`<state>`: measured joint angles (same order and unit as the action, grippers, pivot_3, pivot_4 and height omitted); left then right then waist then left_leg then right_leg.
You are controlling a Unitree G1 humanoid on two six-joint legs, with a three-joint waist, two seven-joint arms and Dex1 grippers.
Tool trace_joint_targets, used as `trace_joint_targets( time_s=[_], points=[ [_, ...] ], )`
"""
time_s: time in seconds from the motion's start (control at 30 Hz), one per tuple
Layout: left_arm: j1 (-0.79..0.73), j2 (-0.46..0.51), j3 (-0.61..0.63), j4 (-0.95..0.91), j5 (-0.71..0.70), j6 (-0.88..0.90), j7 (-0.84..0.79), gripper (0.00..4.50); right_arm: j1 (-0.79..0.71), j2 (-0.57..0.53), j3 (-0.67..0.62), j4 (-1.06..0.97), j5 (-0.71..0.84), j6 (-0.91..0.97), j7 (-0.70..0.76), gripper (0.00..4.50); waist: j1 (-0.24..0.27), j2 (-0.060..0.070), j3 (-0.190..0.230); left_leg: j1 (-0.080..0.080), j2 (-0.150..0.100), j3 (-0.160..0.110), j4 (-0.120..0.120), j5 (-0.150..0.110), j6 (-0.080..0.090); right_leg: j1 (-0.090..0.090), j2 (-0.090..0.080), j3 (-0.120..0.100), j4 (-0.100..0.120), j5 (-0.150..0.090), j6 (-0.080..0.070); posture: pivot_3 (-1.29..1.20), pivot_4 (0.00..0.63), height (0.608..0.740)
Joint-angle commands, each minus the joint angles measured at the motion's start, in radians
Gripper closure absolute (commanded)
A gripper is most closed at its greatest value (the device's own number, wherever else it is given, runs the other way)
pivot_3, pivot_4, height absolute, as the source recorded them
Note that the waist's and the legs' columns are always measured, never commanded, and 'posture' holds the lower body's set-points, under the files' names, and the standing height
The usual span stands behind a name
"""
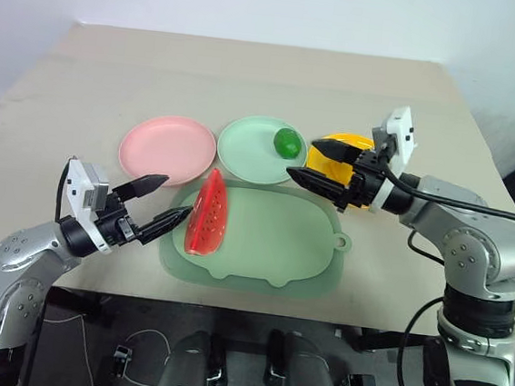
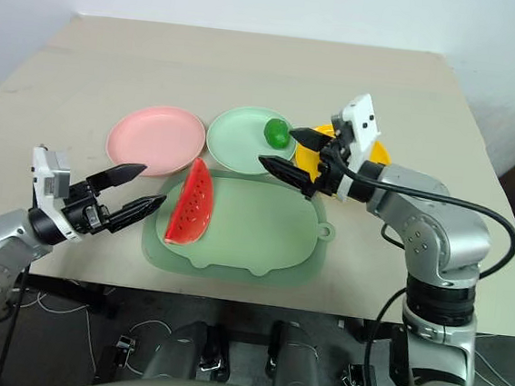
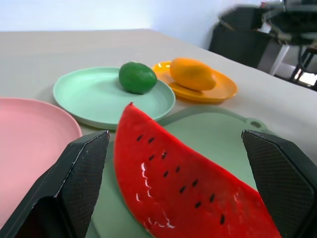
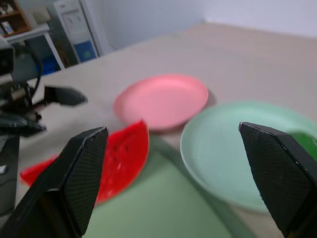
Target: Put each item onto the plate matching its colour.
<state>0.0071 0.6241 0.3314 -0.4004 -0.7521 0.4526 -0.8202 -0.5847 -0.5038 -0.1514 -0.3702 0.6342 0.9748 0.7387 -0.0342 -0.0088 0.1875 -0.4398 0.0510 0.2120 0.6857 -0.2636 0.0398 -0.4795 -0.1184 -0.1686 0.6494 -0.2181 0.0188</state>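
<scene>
- Your left gripper (image 1: 151, 205) sits at the near left of the table (image 1: 251, 74), black fingers spread wide with nothing between them, tips aimed toward the mat
- Just past those fingertips lies the red watermelon wedge (image 1: 208, 214), on the left end of the large pale green mat (image 1: 280, 245); in the left wrist view the wedge (image 3: 178, 183) lies in the gap between the two fingers, not touched by either
- Beyond your left fingers and a little to their left is the pink plate (image 1: 167, 148), bare on top; the wedge's far tip comes close to its rim
- To the right of the pink plate stands the pale mint green plate (image 1: 253, 149), with the glossy green oval fruit (image 1: 287, 142) resting on its right side
- Your right gripper (image 1: 327, 164) hovers above the table at the far right edge of the mat, fingers spread wide and empty, tips pointing left toward the green plate
- One right finger reaches close to the green fruit; the other points at the near rim of the green plate
- Behind your right fingers is the bright yellow plate (image 1: 345, 141), mostly hidden by the gripper in the head views; the left wrist view shows the yellow oblong fruit (image 3: 192, 73) lying on it
</scene>
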Motion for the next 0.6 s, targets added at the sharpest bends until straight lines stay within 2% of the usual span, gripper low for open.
trace_joint_targets(
  time_s=[0.03,0.13,0.23,0.5,0.6],
  points=[
    [-0.012,-0.002,0.008,-0.063,-0.010,0.001,0.037,0.00,0.018,-0.043,-0.054,-0.043,0.051,-0.050,0.039,0.02,0.000,0.000,0.000,0.000,0.000,0.000,0.000,0.000,0.000,0.000,0.000,0.000,0.000,0.000,0.000,0.00,0.150,0.696],
    [-0.022,-0.008,0.005,-0.081,-0.026,0.040,0.101,0.00,0.061,-0.079,-0.057,-0.050,0.060,-0.094,0.080,0.02,0.001,0.000,0.000,0.000,0.000,0.000,0.000,0.000,0.000,0.000,0.000,0.000,0.000,0.000,0.000,0.00,0.150,0.696],
    [-0.030,-0.005,0.004,-0.098,-0.037,0.078,0.143,0.00,0.120,-0.107,0.006,-0.061,0.008,-0.156,0.089,0.02,0.007,0.000,0.000,0.001,0.000,-0.001,0.000,0.000,0.000,0.001,0.000,0.000,0.000,0.000,0.000,0.00,0.150,0.696],
    [-0.071,0.000,-0.004,-0.211,-0.137,0.234,0.308,0.00,0.152,-0.091,0.058,-0.057,-0.007,-0.207,0.049,0.02,0.022,0.000,0.000,0.002,0.000,-0.001,0.000,0.000,0.000,0.002,0.000,0.000,0.000,0.000,0.000,0.00,0.150,0.696],
    [-0.074,0.030,-0.010,-0.249,-0.162,0.317,0.378,0.00,0.157,-0.090,0.066,-0.057,-0.009,-0.216,0.041,0.02,0.023,-0.001,0.000,0.002,0.000,-0.001,0.001,0.000,0.000,0.003,0.000,0.000,0.000,0.000,0.000,0.00,0.150,0.696]
  ],
)
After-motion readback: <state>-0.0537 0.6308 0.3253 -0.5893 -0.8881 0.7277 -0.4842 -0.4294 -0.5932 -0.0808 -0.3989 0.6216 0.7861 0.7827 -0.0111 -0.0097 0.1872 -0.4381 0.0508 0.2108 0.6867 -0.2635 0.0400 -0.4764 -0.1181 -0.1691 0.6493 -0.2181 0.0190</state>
